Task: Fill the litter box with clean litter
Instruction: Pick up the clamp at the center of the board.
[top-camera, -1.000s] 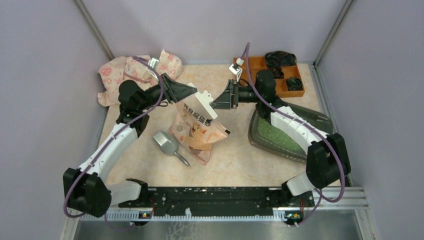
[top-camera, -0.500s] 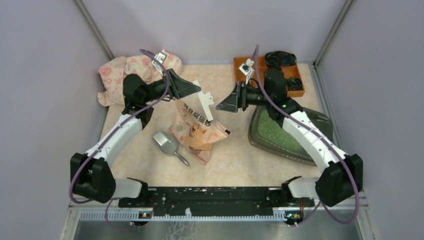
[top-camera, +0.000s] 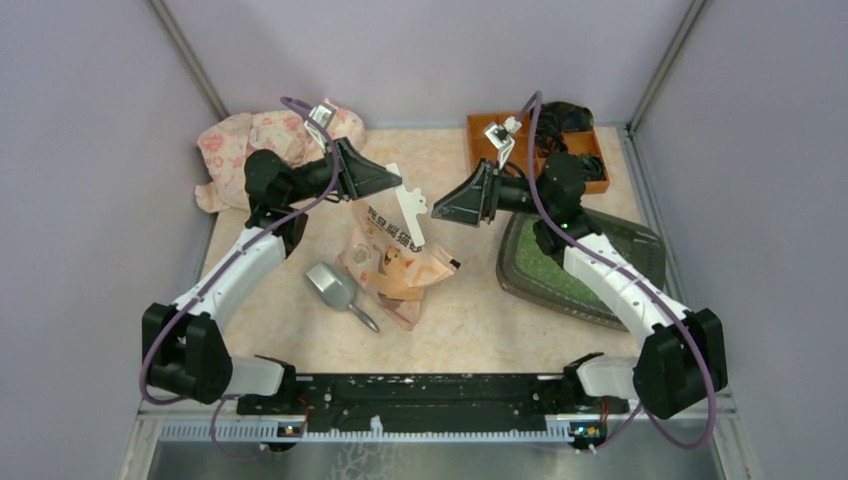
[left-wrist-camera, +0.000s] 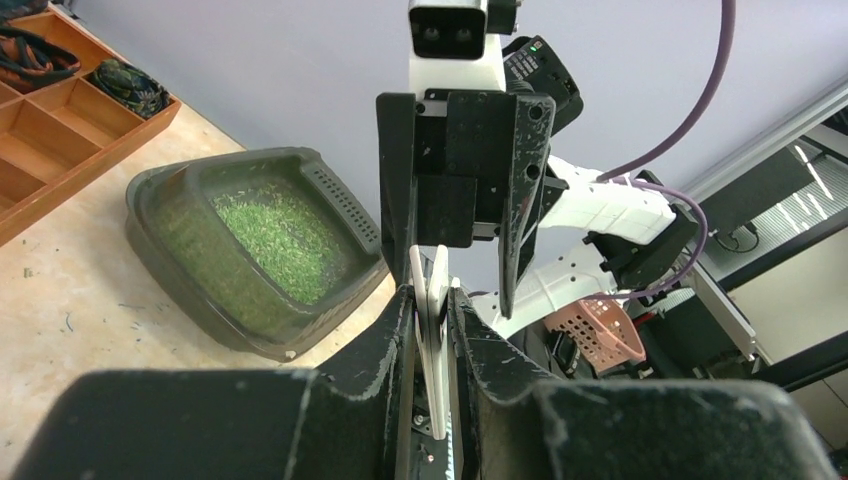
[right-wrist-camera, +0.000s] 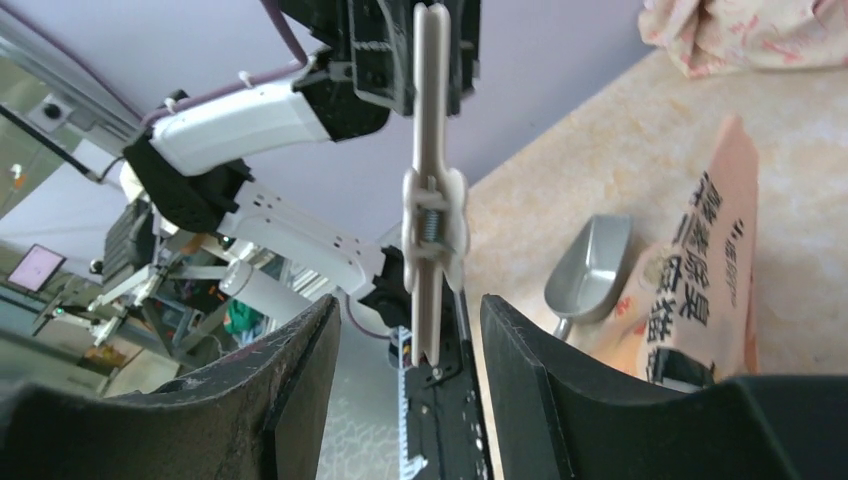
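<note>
The dark litter box (top-camera: 640, 243) sits at the right, with light-green clean litter (top-camera: 548, 264) covering its floor; the left wrist view shows the litter box (left-wrist-camera: 160, 200) and the litter (left-wrist-camera: 280, 240) too. My left gripper (top-camera: 398, 186) is shut on a white bag clip (top-camera: 410, 216), held in the air above the pink printed bag (top-camera: 400, 268). In the left wrist view the clip (left-wrist-camera: 432, 330) stands pinched between the jaws. My right gripper (top-camera: 437, 210) faces it, open. In the right wrist view the clip's (right-wrist-camera: 432, 200) end hangs between the spread fingers (right-wrist-camera: 300, 370), touching neither.
A grey scoop (top-camera: 333, 287) lies left of the bag. A floral cloth (top-camera: 250, 140) is bunched at the back left. The orange organiser (top-camera: 590, 172) with dark items stands at the back right, behind the litter box.
My left gripper has barely moved and still holds the clip above the bag. The right arm has shifted right and its jaws have narrowed a little.
</note>
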